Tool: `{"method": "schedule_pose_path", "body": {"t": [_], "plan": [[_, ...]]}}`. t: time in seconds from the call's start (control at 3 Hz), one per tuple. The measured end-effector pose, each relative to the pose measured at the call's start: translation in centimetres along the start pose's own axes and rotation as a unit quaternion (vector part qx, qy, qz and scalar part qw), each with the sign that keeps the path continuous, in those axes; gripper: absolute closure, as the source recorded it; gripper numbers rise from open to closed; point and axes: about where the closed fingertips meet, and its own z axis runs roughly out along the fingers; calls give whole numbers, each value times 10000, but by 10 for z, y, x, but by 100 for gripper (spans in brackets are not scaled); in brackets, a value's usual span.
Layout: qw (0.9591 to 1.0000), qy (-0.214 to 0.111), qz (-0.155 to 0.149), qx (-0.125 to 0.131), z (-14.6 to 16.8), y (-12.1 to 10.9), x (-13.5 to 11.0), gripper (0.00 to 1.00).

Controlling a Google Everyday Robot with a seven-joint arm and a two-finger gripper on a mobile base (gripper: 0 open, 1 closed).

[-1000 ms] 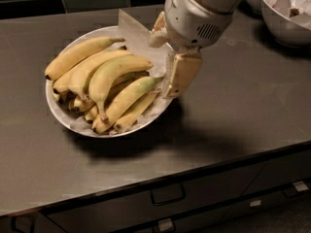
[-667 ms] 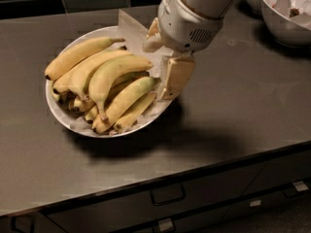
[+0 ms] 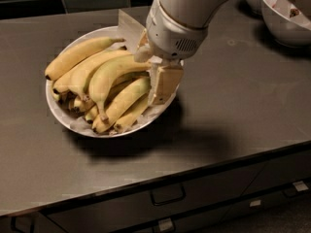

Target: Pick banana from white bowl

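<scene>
Gripper (image 3: 160,85) hangs low at the right rim of the white bowl (image 3: 59,111); cannot tell its grip. Banana (image 3: 121,101) lies in the bowl, its upper end against the gripper, other bananas (image 3: 77,57) left of it. The bowl rests on a dark counter (image 3: 238,110).

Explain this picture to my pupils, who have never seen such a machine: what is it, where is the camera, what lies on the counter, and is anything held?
The thick white tube coming in from the top is the robot's single arm. Its mobile base is out of sight. At the arm's end sits the gripper, the part that grasps.

There is only one camera view. It looks down on the scene at a slant, and where the camera is mounted is not known.

On the dark counter stands a wide white bowl, lined with paper and heaped with yellow bananas. The gripper is low over the bowl's right side, close against the straight, slightly greenish banana. No banana is lifted, and whether one is gripped cannot be seen.

Two other white bowls stand at the top right.
</scene>
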Motion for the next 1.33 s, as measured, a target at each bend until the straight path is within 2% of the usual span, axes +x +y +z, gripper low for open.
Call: {"method": "schedule_pose_path", "body": {"t": [0.67,1.33], "plan": [[10000,0,-15,-48,6,0,-1,37],[9999,12,-26,-118,13,-2,-1,47]]}}
